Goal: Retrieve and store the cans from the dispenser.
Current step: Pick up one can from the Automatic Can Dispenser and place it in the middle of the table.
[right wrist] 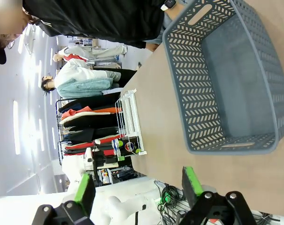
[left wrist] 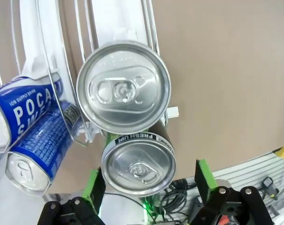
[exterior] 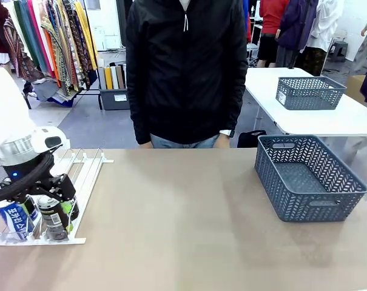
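The dispenser point(exterior: 86, 167) lies at the table's left edge, with cans at its front stops. My left gripper point(exterior: 54, 213) hangs over its right lane, open, with its green pads on either side of a black can point(left wrist: 139, 164). A small gap shows beside the right pad point(left wrist: 201, 180). A second silver-topped can point(left wrist: 123, 87) sits just behind the black one in the same lane. Two blue-and-white Pocari Sweat cans point(left wrist: 36, 117) lie in the lane alongside, and one point(exterior: 13, 218) shows from the front. My right gripper point(right wrist: 138, 185) is open and holds nothing, above the table near the basket.
A blue-grey mesh basket point(exterior: 307, 176) stands empty at the table's right. A person point(exterior: 186, 73) in a black jacket stands at the far edge, hands low. Another basket point(exterior: 309, 92) sits on a white table behind.
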You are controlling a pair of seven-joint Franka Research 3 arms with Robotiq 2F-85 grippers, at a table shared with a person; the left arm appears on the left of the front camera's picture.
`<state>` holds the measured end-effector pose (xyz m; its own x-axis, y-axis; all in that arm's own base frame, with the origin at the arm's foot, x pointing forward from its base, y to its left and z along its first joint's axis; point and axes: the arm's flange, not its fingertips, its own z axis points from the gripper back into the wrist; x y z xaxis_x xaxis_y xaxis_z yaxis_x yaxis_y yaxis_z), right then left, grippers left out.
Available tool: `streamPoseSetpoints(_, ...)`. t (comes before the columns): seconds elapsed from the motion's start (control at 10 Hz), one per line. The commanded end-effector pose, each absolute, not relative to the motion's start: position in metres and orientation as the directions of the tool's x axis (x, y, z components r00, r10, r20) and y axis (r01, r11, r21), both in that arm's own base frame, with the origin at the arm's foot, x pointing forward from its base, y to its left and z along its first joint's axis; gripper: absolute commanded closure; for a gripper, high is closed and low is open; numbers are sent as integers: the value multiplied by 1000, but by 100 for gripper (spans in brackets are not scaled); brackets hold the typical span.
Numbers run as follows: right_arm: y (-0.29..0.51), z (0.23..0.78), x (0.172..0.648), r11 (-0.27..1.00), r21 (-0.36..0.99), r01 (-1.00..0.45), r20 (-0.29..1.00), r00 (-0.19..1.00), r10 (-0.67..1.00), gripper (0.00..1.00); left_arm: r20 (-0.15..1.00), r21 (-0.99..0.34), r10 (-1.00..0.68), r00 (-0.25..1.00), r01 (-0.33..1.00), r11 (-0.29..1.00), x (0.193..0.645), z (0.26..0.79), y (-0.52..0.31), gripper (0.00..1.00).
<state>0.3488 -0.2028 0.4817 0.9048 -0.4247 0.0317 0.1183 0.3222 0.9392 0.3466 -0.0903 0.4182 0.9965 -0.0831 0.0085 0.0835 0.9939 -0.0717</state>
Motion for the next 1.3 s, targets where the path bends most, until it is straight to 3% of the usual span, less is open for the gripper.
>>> streamPoseSetpoints(0.0, -204, 483, 348, 325, 939, 110, 37, 909, -416, 0, 63, -46, -89, 994, 92, 995, 347, 408, -88, 0)
streamPoseSetpoints(0.7, -204, 483, 348, 325, 939, 110, 37, 909, -416, 0, 52, -5, -106, 993, 107, 994, 354, 398, -85, 0)
streamPoseSetpoints(0.8, -204, 483, 348, 325, 939, 110, 37, 909, -416, 0, 15, -6, -108, 994, 108, 994, 356, 396, -85, 46)
streamPoseSetpoints(0.9, -204, 483, 348, 325, 939, 110, 37, 909, -416, 0, 26, -7, -101, 995, 101, 995, 357, 396, -85, 100)
streamPoseSetpoints(1.2, -204, 483, 348, 325, 939, 110, 37, 909, -416, 0, 87, -1, -96, 992, 97, 995, 355, 396, -85, 100)
